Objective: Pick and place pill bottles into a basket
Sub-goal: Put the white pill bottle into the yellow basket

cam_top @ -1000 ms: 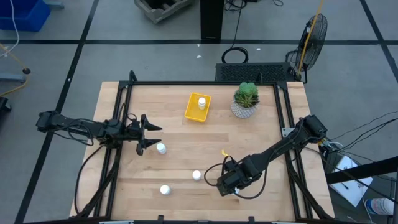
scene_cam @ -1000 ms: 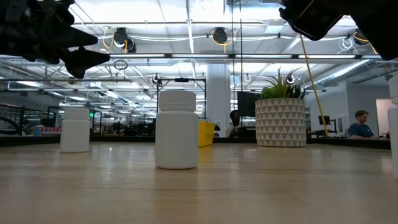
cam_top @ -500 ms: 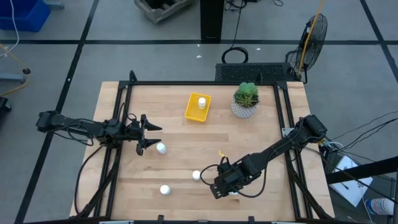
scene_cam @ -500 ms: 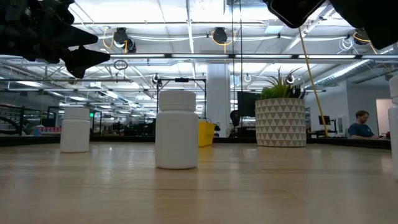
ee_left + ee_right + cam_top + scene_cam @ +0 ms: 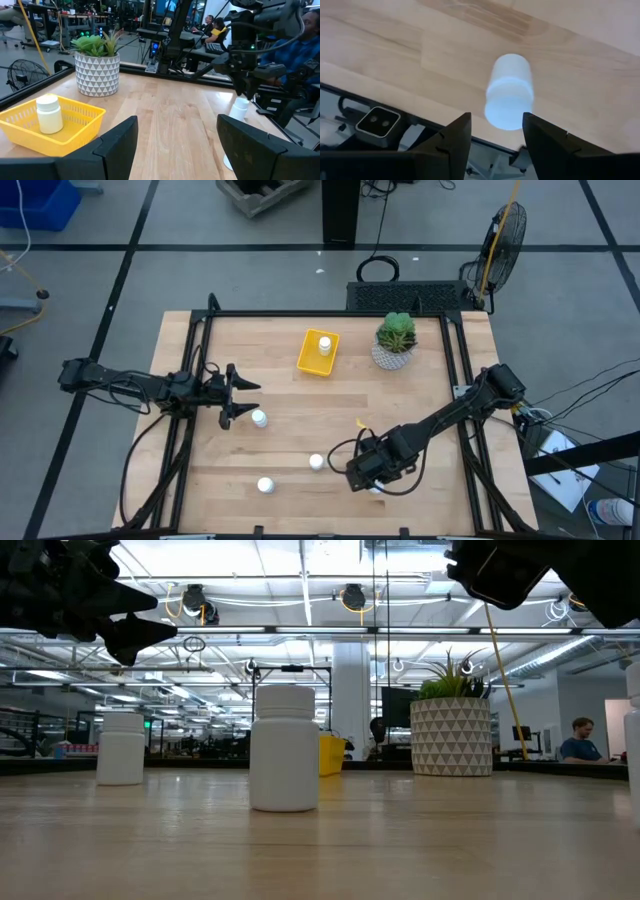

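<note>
Right tool (image 5: 492, 132) open, poised directly above a standing pill bottle (image 5: 509, 91) near the table's (image 5: 420, 395) front edge, aligned for a top grasp; left tool (image 5: 172, 142) open, idle; one bottle (image 5: 324, 343) already in basket (image 5: 311, 362).

Bare wood beside plant pot (image 5: 396, 340)

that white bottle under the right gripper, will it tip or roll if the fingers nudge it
The pill bottle stands upright on the wooden table, taller than wide, so an off-centre nudge from the open right gripper could probably tip it. Being a smooth round cylinder, it would likely roll once down. It looks like small hard plastic, so probably light and stiff.
</note>
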Motion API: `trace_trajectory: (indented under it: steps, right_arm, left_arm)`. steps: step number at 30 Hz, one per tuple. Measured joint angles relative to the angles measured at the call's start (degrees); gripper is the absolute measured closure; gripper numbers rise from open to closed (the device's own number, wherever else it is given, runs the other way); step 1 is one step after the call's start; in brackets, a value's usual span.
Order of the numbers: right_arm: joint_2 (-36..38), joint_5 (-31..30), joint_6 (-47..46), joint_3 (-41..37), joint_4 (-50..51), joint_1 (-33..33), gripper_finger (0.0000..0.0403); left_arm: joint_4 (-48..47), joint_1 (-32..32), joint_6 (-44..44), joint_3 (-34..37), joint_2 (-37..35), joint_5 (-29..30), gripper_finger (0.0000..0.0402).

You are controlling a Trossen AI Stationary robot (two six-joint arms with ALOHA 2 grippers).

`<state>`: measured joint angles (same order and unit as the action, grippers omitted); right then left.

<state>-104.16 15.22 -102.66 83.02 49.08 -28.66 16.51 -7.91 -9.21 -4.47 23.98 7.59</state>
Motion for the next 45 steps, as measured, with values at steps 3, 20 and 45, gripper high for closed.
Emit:
trace_trajectory:
  steps: [3,20,45]
  right_arm:
    - [0.0,0.1,0.0,0.0,0.9,0.1,0.0234]
    - [0.9,-8.5,-2.7,5.7,12.9,-2.2,0.0228]
    - [-4.7,-7.5,-3.9,5.5,6.5,-4.9,0.0102]
  left_arm:
    - [0.0,0.0,0.0,0.0,0.0,0.0,0.0128]
    - [0.0,0.0,0.0,0.0,0.0,0.0,0.0128]
    - [0.1,0.0,0.0,0.0,0.0,0.0,0.0128]
